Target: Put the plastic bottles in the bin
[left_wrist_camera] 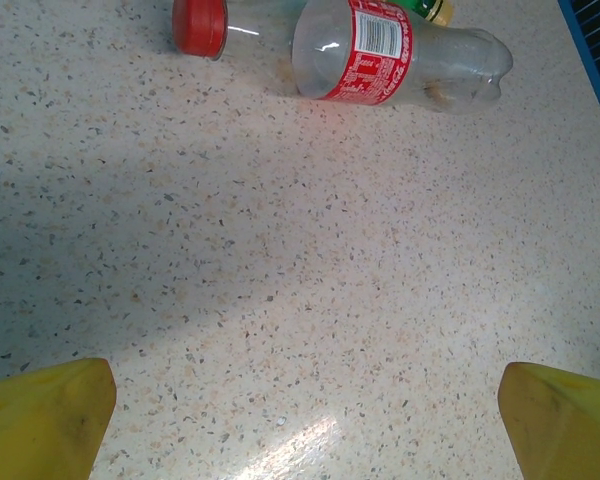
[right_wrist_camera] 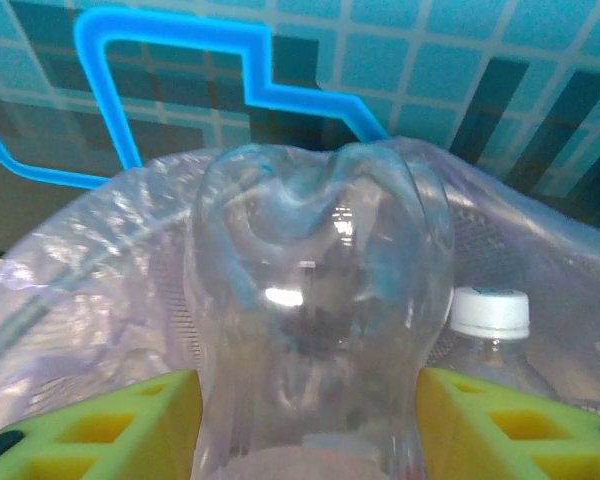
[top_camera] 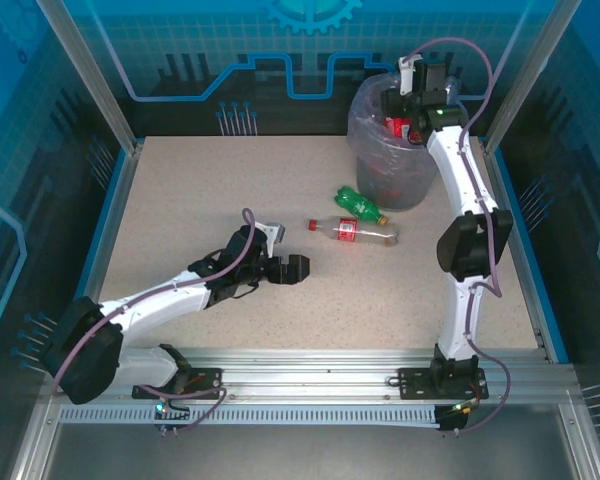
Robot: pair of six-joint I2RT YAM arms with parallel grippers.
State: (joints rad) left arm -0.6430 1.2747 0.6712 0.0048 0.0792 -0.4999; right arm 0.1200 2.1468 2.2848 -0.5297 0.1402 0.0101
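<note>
The speckled beige worktop (left_wrist_camera: 280, 280) looks matt; the clear empty plastic bottle (right_wrist_camera: 310, 330) gleams glossy; the translucent lavender plastic bag (right_wrist_camera: 90, 270) looks crinkled.

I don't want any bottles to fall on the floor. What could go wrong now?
The right claw grips a clear bottle over the bin; a white-capped bottle sits inside, so the new one might bounce off it. The red-labelled bottle and green bottle lie sideways on the table and could roll away when the open left claw reaches.

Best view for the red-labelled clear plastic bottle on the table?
Left wrist: red-labelled clear plastic bottle close up, label sharp. Top external shows it whole but small, beside the green bottle.
</note>
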